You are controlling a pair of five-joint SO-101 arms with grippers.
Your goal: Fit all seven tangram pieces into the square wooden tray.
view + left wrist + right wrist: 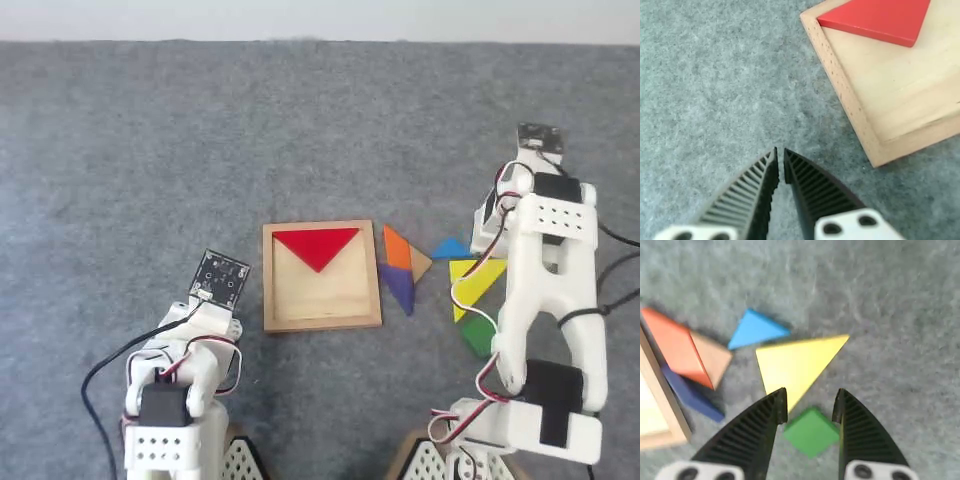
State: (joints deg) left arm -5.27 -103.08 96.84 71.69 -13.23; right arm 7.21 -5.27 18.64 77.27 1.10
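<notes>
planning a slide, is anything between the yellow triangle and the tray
Yes. The orange piece, tan piece and dark blue piece lie clustered beside the tray, between its rim and the yellow triangle.

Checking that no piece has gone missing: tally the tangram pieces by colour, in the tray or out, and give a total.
red piece: 1, in the wooden tray
orange piece: 1
tan piece: 1
dark blue piece: 1
light blue piece: 1
yellow piece: 1
green piece: 1
Total: 7
</notes>
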